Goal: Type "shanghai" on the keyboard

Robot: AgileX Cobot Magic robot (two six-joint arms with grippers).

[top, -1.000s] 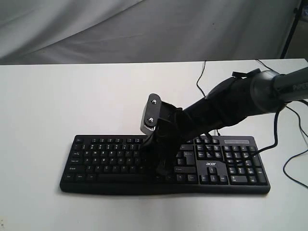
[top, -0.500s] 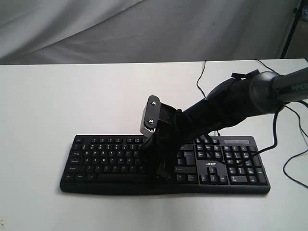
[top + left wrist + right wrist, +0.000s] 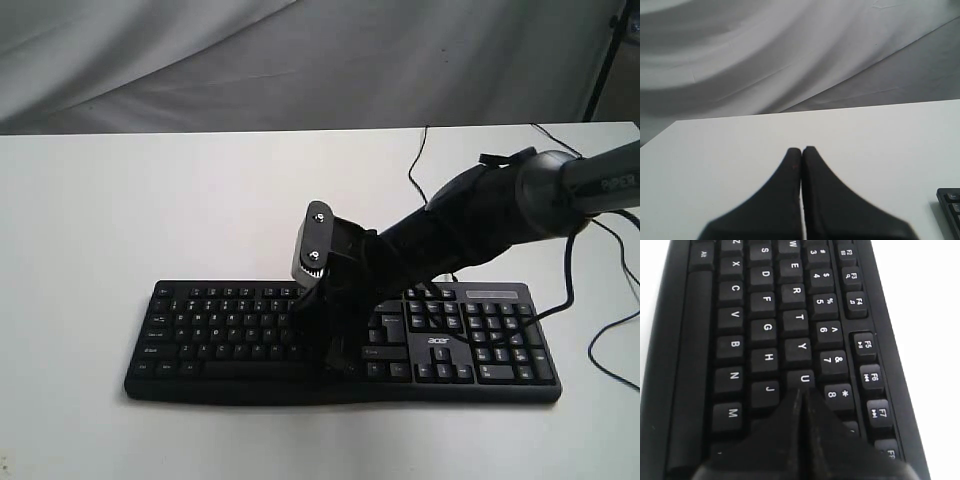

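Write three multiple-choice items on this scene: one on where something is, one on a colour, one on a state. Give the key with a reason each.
1. The right gripper is: A) over the number pad; B) over the keyboard's letter keys; C) beside the keyboard, over the table.
2. The key legends are: A) red; B) yellow; C) white.
3. The left gripper's jaws are: A) shut on nothing; B) wide open; C) shut on a cable.
Key: 1 B, its tip shows by the U and J keys. 2 C, white letters on black keys. 3 A, the jaws meet with nothing between.
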